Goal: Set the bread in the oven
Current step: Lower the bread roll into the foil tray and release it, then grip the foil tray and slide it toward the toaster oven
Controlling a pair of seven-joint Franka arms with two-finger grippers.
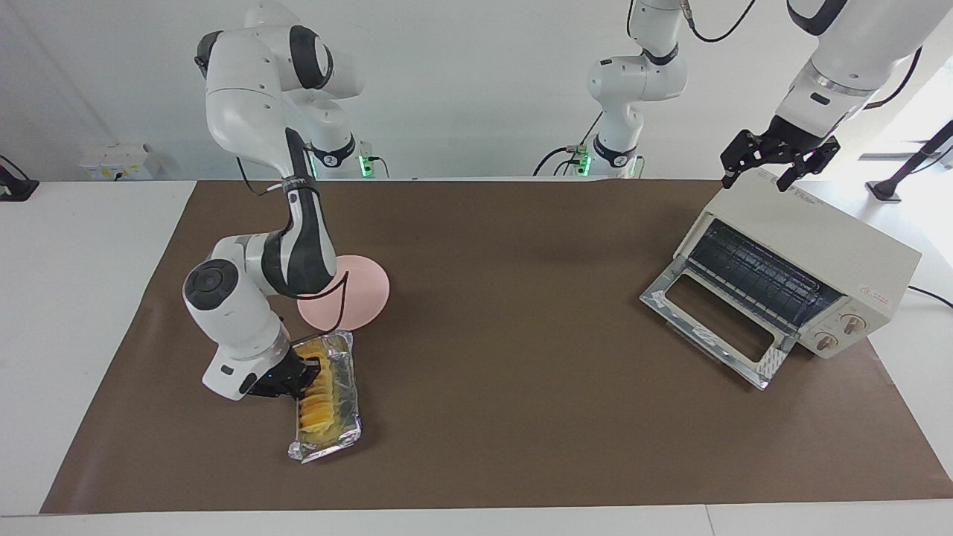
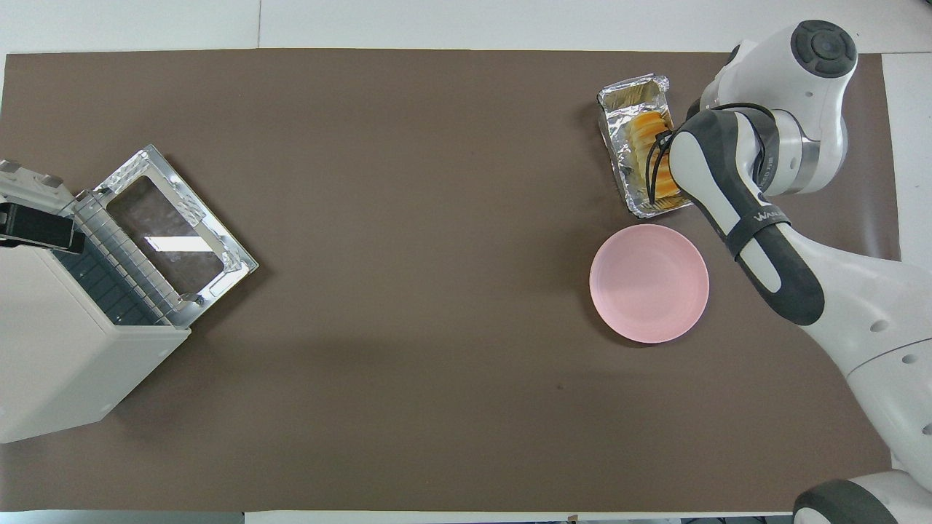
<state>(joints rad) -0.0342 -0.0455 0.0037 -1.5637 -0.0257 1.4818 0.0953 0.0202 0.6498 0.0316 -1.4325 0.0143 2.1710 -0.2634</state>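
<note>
The bread (image 1: 320,408) is a loaf of yellow-orange slices lying in a crinkled foil tray (image 1: 327,449) at the right arm's end of the table. It also shows in the overhead view (image 2: 644,135), partly under the arm. My right gripper (image 1: 307,372) is down at the loaf's end nearer to the robots, its tips hidden against the slices. The cream-white oven (image 1: 819,238) stands at the left arm's end with its glass door (image 1: 715,320) folded down and the wire rack (image 1: 759,272) showing. My left gripper (image 1: 761,173) hangs open and empty over the oven's top.
A round pink plate (image 1: 365,290) lies beside the foil tray, nearer to the robots. A brown mat (image 1: 521,335) covers the table. The oven's open door juts out onto the mat toward the middle.
</note>
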